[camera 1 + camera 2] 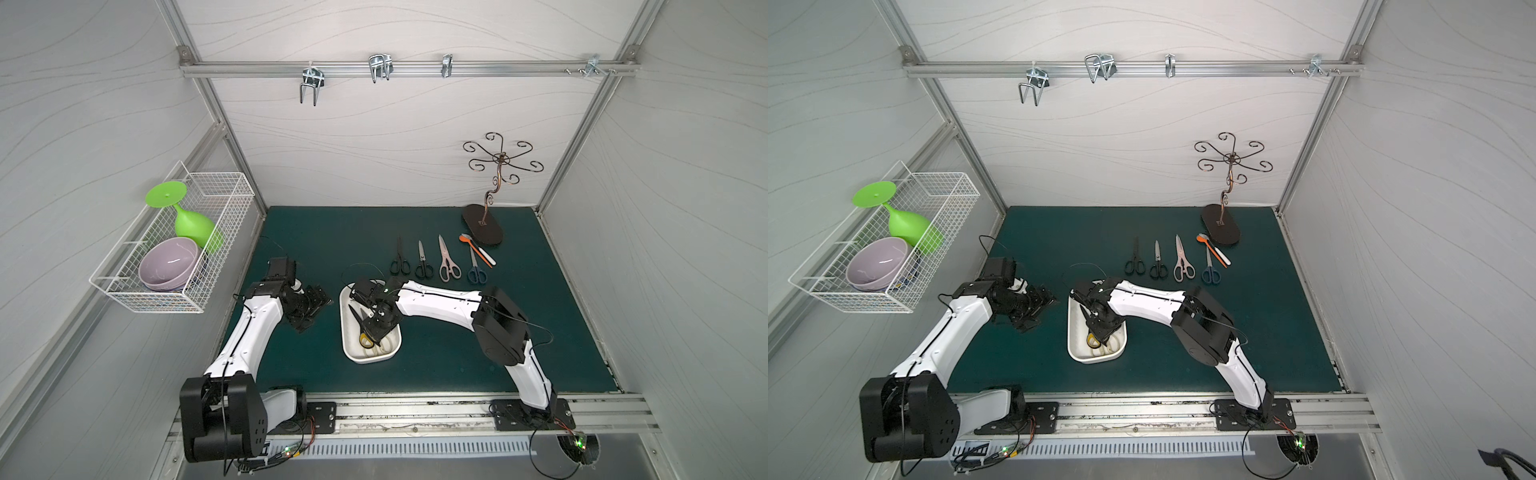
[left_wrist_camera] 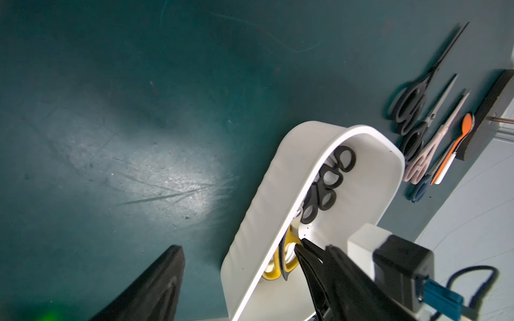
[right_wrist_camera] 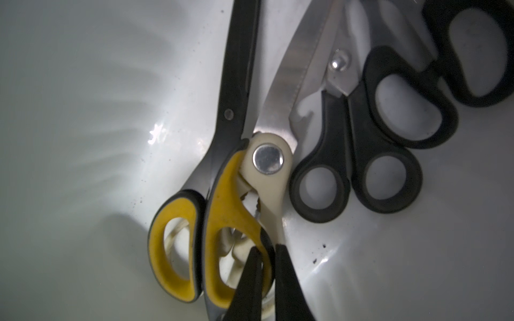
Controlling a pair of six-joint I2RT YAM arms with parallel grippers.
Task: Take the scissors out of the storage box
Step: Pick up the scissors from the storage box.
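The scissors [image 3: 222, 200], yellow-handled pair at the 6 o'clock end of the storage box [image 1: 343, 328], appear stiff, light, slick-bladed; right gripper [image 3: 268, 250] is clenched on the handle loop, left gripper [image 1: 309, 313] released at 9 o'clock.

storage box [image 1: 347, 332] crowded, scissors [image 3: 222, 194] overlapping, mat [image 1: 436, 365] open

Box [image 3: 72, 116]: white plastic, smooth and glossy, glare and dark specks seen inside. Yellow scissors [image 3: 222, 200]: matt yellow grips edged in black, blades coated dark and matt. Cream scissors [image 3: 278, 189]: smooth cream plastic, polished metal rivet, brushed steel serrated blade. Black scissors [image 3: 335, 130]: matt black plastic loops, shiny steel pivot. Mat [image 2: 139, 152]: dark green, matt, scuffed and scratched. Basket [image 1: 232, 208]: white coated wire. Bowl [image 1: 168, 262]: glossy lilac.
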